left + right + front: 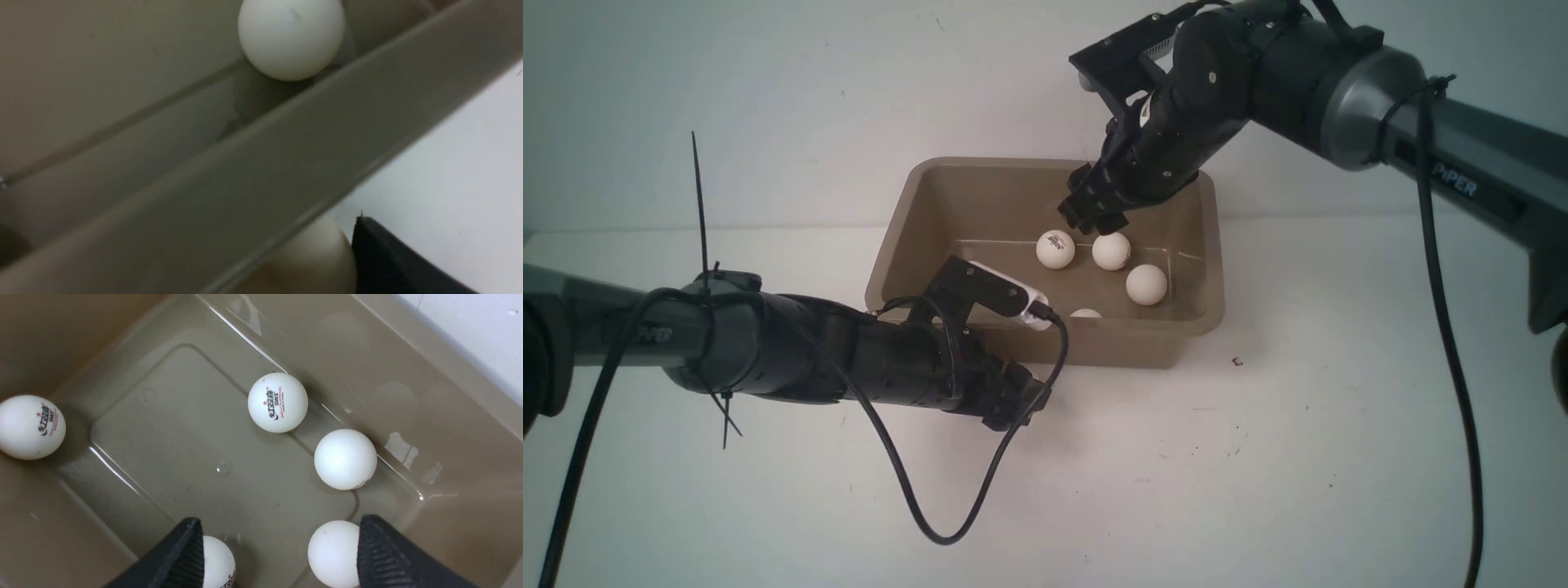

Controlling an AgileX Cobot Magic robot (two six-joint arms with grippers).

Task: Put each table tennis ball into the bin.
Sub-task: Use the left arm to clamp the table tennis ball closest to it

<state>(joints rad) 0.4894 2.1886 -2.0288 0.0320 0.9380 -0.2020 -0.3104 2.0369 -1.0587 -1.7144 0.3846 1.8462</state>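
The taupe bin (968, 204) stands at mid-table with several table tennis balls on its floor (1055, 249) (1147, 284). My right gripper (1097, 219) hangs open inside it near the far wall. In the right wrist view the right gripper (280, 539) has nothing between its fingers, and balls (278, 402) (333, 553) lie below. My left gripper (1013, 404) is low outside the bin's near wall. There one more ball (318, 257) sits under the rim (286, 163), touching the one visible finger (392, 265). The rim hides the other finger.
A black cable loops from the left wrist over the table in front (947, 523). Another cable (1445, 327) hangs along the right arm. A small dark speck (1237, 361) lies on the white table near the bin's front right corner.
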